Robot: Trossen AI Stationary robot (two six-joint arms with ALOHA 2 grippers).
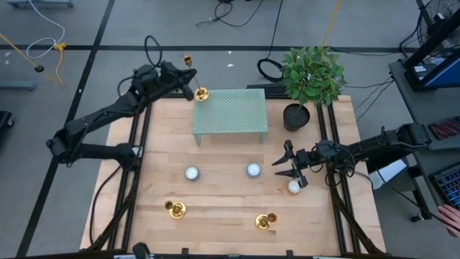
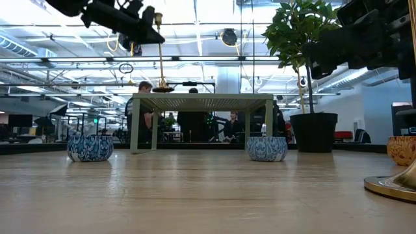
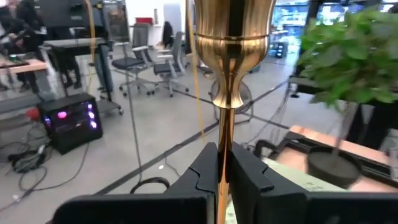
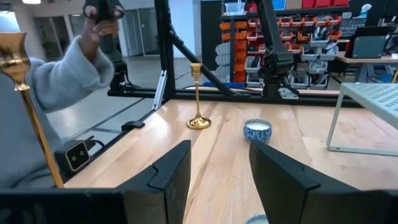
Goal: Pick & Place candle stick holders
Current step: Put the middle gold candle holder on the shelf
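Three gold candle stick holders are in view. One stands upright with its round base [image 1: 201, 94] on the far left corner of the green mesh stand [image 1: 230, 115]; its cup [image 3: 233, 25] fills the left wrist view. My left gripper [image 1: 190, 88] is shut on its stem. The other two stand on their bases near the table's front edge, one left [image 1: 175, 208] and one right [image 1: 265, 221]. My right gripper [image 1: 282, 160] is open and empty over the table's right part, fingers pointing toward the left edge. My left gripper pinches the candle stick holder's thin stem [image 3: 222, 163] between its two fingers, on the upper part a little below the cup. The fingers [image 2: 140, 31] come from the table's far left, slanting a little down, and lie across the stem. The holder is upright with its base [image 2: 160, 87] at the stand's top.
Two blue-and-white tea-light cups [image 1: 191, 173] [image 1: 253, 170] and an orange patterned one [image 1: 294, 186] sit mid-table. A potted plant [image 1: 311, 79] stands at the far right, beside the stand. A person's grey sleeve [image 4: 68, 74] shows beyond the table's front edge.
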